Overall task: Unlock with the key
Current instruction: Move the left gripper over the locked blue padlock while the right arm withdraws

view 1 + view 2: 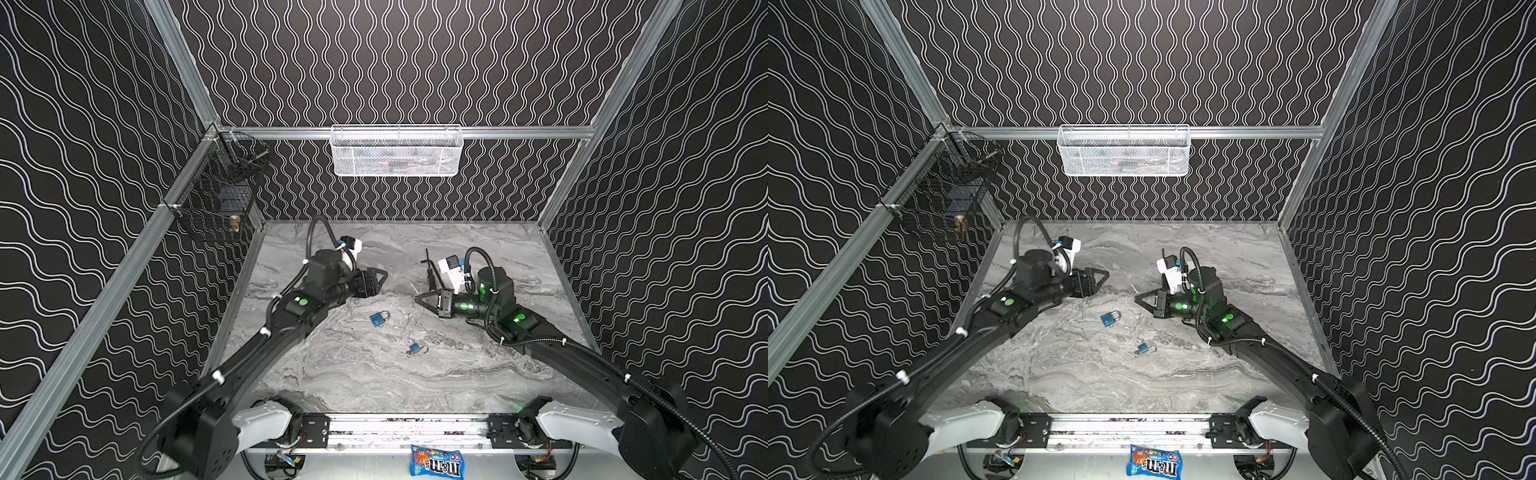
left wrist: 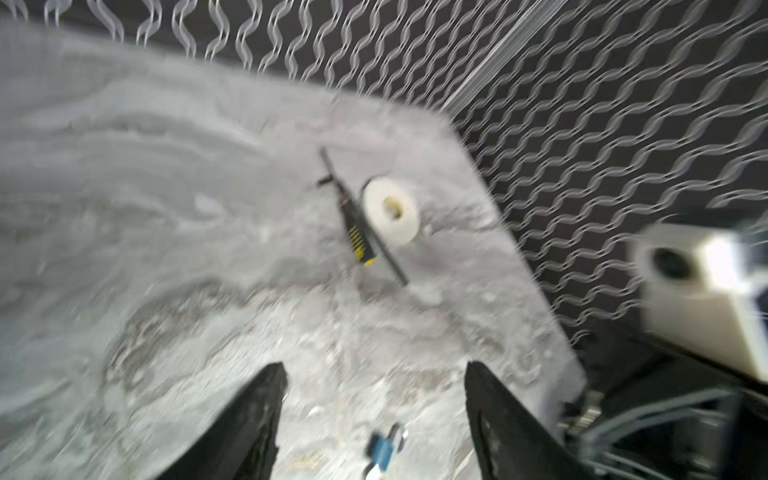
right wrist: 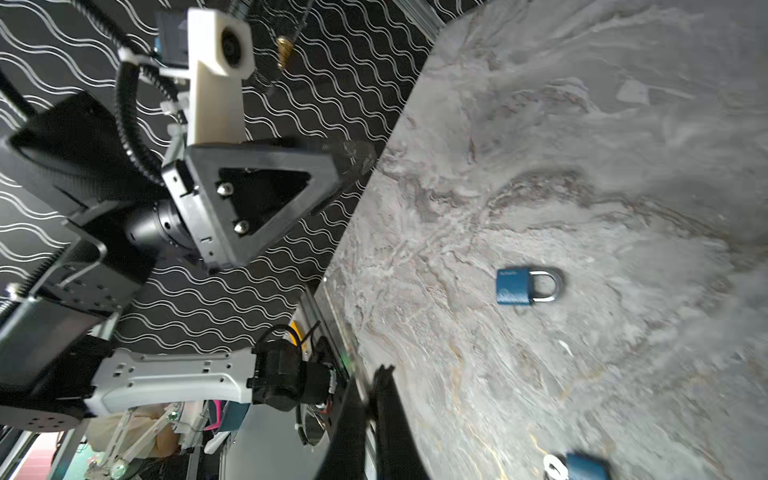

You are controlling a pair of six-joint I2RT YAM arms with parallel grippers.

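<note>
While left pincer gapes | blue padlock, seemingly steel shackle | marbled table

You are seeing padlock showing matt blue body, glossy metal shackle; table showing smooth grey marble-look finish; basket showing white metal mesh; candy bag shining, glossy plastic; rail showing dull metal.

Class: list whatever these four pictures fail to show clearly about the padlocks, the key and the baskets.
- The key: too small in both top views; a pale bit beside the near padlock may be it.
- That padlock's body: cut off by the right wrist view's bottom edge.
- Left wrist view: motion blur smears a blue padlock; which one is unclear.
- White mesh basket: mesh hides its contents.
</note>
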